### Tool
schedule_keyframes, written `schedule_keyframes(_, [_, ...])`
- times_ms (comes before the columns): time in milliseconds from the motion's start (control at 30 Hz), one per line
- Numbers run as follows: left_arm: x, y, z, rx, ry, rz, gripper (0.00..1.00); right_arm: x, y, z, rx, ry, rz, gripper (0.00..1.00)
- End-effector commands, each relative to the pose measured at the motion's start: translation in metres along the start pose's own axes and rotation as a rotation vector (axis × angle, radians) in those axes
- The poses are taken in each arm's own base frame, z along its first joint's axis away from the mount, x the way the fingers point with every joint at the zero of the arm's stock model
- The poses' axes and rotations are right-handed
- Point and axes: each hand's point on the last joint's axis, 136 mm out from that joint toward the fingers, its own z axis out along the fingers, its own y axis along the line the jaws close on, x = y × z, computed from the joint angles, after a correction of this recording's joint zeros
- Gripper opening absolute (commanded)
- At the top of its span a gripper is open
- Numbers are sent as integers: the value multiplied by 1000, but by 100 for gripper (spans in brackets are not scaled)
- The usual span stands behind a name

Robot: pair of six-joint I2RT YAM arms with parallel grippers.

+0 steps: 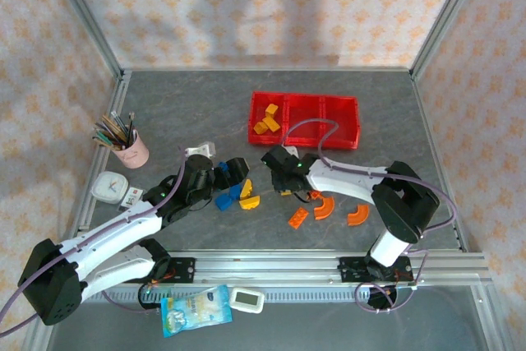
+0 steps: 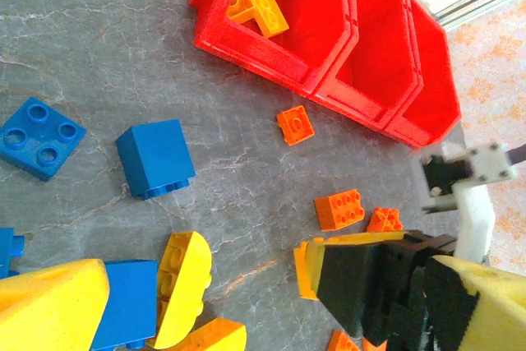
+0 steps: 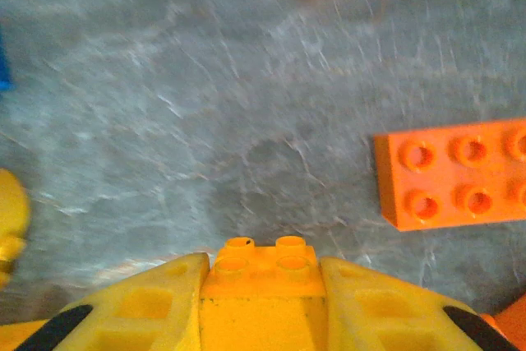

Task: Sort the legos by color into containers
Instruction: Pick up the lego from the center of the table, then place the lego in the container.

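The red containers (image 1: pixel 306 143) stand at the back centre, with yellow legos (image 1: pixel 267 117) in the left bin (image 2: pixel 263 47). My right gripper (image 3: pixel 261 262) is shut on a small orange-yellow four-stud brick (image 3: pixel 261 275) just above the table, left of an orange brick (image 3: pixel 452 174). The left wrist view shows the same gripper (image 2: pixel 329 273) as a black finger with the brick at its tip. My left gripper (image 1: pixel 233 172) is open and well above blue legos (image 2: pixel 154 158) and yellow legos (image 2: pixel 182 281). Its fingers (image 2: pixel 49 310) stand wide apart and hold nothing.
Orange legos lie right of centre: a block (image 1: pixel 298 217) and two arcs (image 1: pixel 323 207) (image 1: pixel 357 215). A pink pencil cup (image 1: pixel 130 147) and a small white clock (image 1: pixel 108 187) stand at the left. The metal rail (image 1: pixel 329 265) runs along the near edge.
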Motion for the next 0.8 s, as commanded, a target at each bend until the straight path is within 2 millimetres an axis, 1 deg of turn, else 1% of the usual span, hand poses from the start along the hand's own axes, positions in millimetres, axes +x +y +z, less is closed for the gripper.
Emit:
schedule_keyframes(0, [-17,-12,-6,14,-60,17,99,-33,11,-22,-13,-89,-12,34])
schedule_keyframes(133, [-27,-14,-10,-13,-88,47,99,-69,24,-36,-59,-148,4,34])
schedule_keyframes(200, [-32,-13,-11,-25,-99,59,99,-87,29,-39,-78,-171,10,34])
schedule_keyframes(300, [-42,-11,-13,-37,-119,66,99,-121,32,-41,-72,-224,26,34])
schedule_keyframes(433, [-59,-7,-16,-44,-152,55,99,-160,34,-32,-45,-266,39,35])
schedule_keyframes(533, [-71,-6,-18,-34,-175,48,99,-183,35,-22,-23,-292,48,35])
schedule_keyframes(667, [-82,0,-16,-39,-189,40,99,-210,33,-7,6,-310,58,35])
schedule_keyframes(767, [-87,1,-14,-47,-194,46,99,-227,31,7,30,-335,67,35])
